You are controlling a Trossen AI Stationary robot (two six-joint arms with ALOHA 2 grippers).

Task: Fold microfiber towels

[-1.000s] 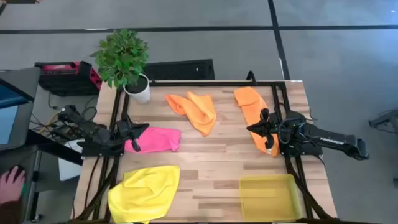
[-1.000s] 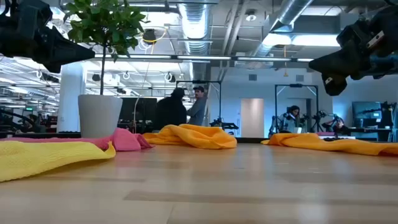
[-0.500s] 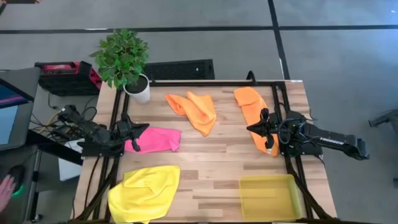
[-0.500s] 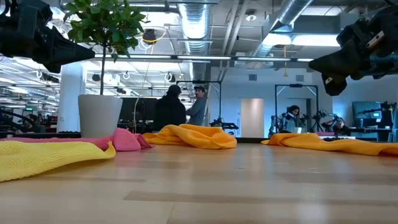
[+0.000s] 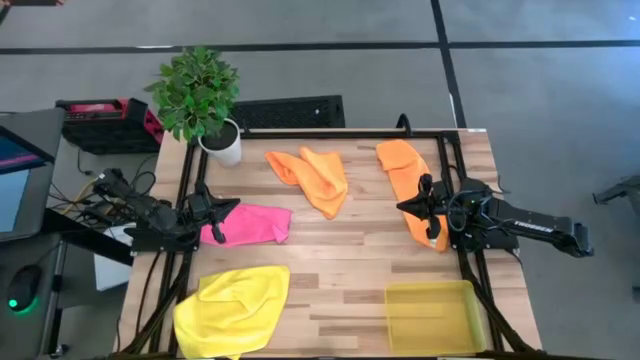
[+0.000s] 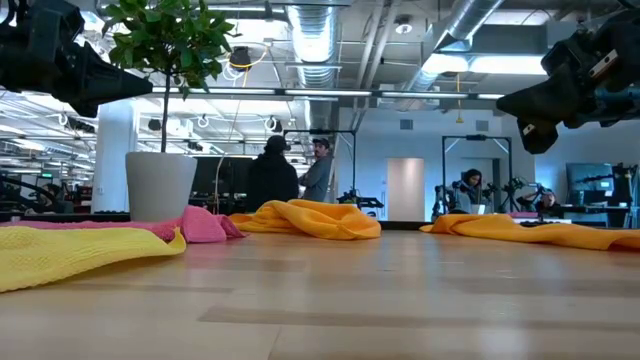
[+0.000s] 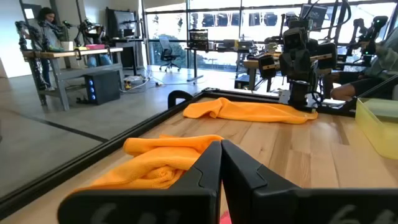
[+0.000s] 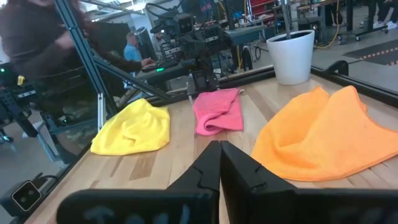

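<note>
While overhead hides it, wrist views show both grippers' fingers (image 7: 219,163) (image 8: 219,163) pressed together, empty.

Both end effectors (image 5: 233,207) (image 5: 403,207) closed, empty.

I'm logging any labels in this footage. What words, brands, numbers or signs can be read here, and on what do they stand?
None can be read.
The four microfiber towels, the yellow tray and the white plant pot bear no visible text.
The right arm has a pale mark, too small to read.
</note>
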